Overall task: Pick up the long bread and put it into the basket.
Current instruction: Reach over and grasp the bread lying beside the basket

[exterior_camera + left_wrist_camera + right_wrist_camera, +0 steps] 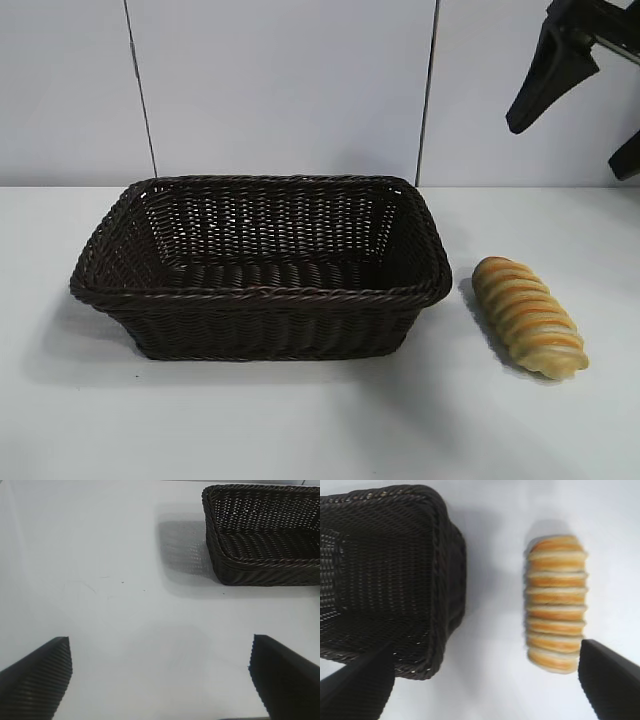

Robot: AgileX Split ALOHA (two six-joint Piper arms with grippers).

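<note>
While right end effector (485, 685) hovers spread, long bread (528, 316) lies beside basket (260, 295).

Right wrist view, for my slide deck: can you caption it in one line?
Open right gripper above the table, long bread lying beside the basket, not yet grasped.

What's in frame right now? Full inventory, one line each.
basket: 1, dark brown wicker, centre of the table, empty
long bread: 1, golden with orange and pale stripes, on the table beside the basket on the right arm's side, apart from it
table: 1, white, under everything
wall: white panels with dark seams, behind the table
left end effector: 1, black, open, over bare table away from the basket
right end effector: 1, black, open, raised above the bread
</note>
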